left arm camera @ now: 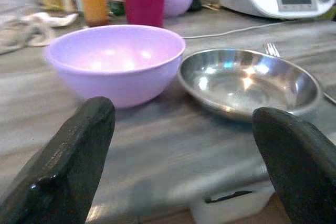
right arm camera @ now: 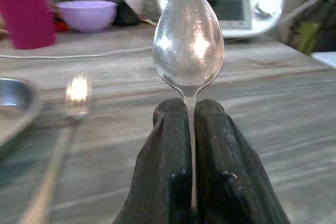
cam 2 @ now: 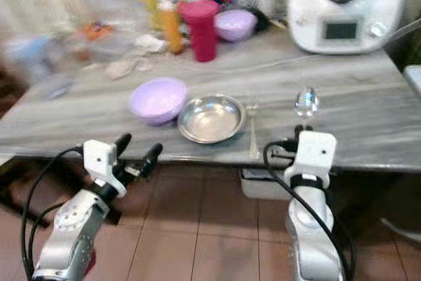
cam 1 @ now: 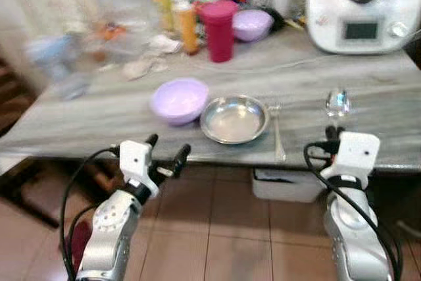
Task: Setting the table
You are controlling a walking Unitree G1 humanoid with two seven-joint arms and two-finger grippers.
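A steel plate (cam 1: 235, 119) lies near the front edge of the grey marble table (cam 1: 368, 87), with a lilac bowl (cam 1: 179, 100) touching its left side and a fork (cam 1: 277, 129) along its right. My right gripper (right arm camera: 190, 121) is shut on a spoon (cam 1: 337, 103), whose bowl stands upright above the table's front edge, right of the fork. My left gripper (cam 1: 168, 149) is open above the level of the table edge, in front of the lilac bowl (left arm camera: 115, 59) and the plate (left arm camera: 249, 82).
At the back stand a magenta tumbler (cam 1: 219, 29), a second lilac bowl (cam 1: 252, 24), an orange bottle (cam 1: 189, 27) and a white kitchen machine (cam 1: 358, 6). Blurred clutter fills the back left. A white bin (cam 1: 284, 185) sits under the table on the tiled floor.
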